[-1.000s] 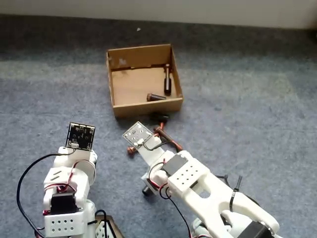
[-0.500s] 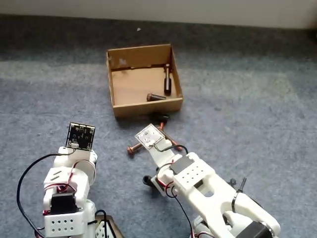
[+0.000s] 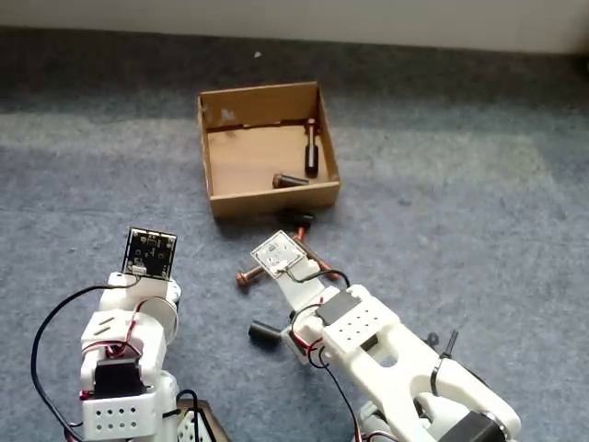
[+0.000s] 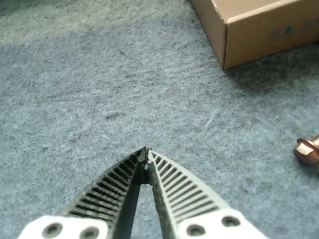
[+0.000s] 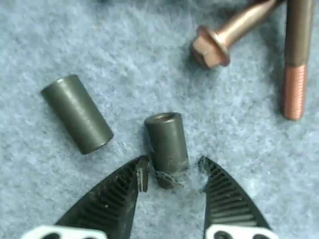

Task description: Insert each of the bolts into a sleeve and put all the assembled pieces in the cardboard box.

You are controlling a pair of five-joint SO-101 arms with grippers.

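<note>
My right gripper [image 5: 173, 167] is open, and the near end of a dark sleeve [image 5: 167, 142] lies between its fingertips on the carpet. A second dark sleeve [image 5: 77, 119] lies loose beside it, seen from above as a sleeve [image 3: 264, 332] left of the right arm [image 3: 359, 331]. Two copper bolts lie just beyond: one with its hex head [image 5: 209, 47] toward me, one showing its threaded end [image 5: 294, 74]. The cardboard box [image 3: 221, 198] holds two assembled pieces [image 3: 311, 147] [image 3: 290, 180]. My left gripper [image 4: 145, 154] is shut and empty over bare carpet.
A small dark piece [image 3: 296, 219] rests against the front wall of the box. A copper bolt head [image 4: 306, 152] and a box corner [image 4: 249, 35] lie off to one side of the left gripper. The left arm [image 3: 124, 350] stands at the near left.
The right arm shifted right and then held. The loose sleeve beside it has rolled out to the left. The left arm has not moved.
</note>
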